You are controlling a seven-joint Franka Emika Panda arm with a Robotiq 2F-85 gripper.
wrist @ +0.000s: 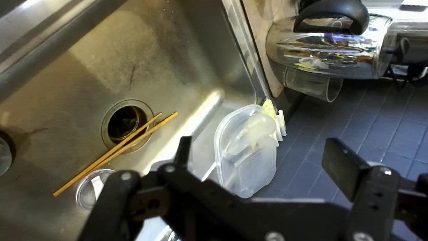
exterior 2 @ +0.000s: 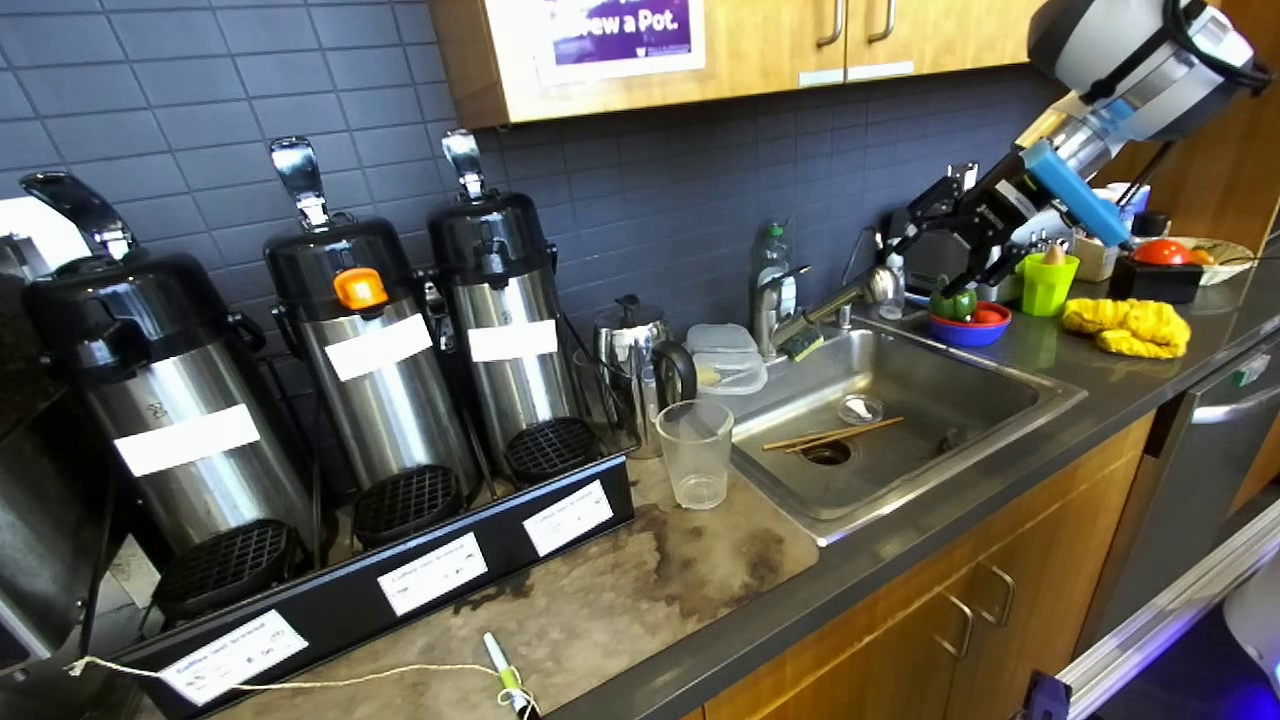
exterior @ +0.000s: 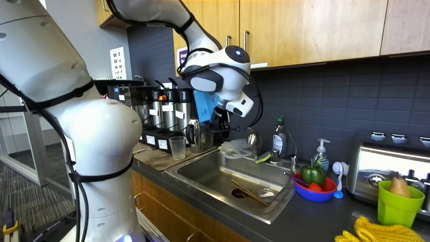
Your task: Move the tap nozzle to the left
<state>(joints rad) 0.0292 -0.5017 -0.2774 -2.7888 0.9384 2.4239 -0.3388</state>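
Observation:
The tap nozzle [exterior: 254, 140] is a chrome faucet at the sink's back edge in an exterior view. It also shows in an exterior view as a body with a slanting spout [exterior 2: 838, 304] ending in a rounded head. In the wrist view only a small chrome piece [wrist: 166, 233], perhaps the tap, shows at the bottom edge; my left finger hides the rest. My gripper [wrist: 258, 147] is open, with its fingers wide apart and nothing between them. In an exterior view the gripper [exterior: 220, 129] hangs above and left of the tap; in an exterior view it [exterior 2: 930, 266] appears close beside the spout's head.
The steel sink [exterior: 201, 181] holds chopsticks [wrist: 115, 154] and a clear lid. Clear plastic containers [wrist: 249, 154] stand behind it. Soap bottles [exterior: 278, 143], a bowl of vegetables [exterior: 315, 195], a steel pot [exterior 2: 632, 370] and a clear cup [exterior 2: 695, 455] stand around.

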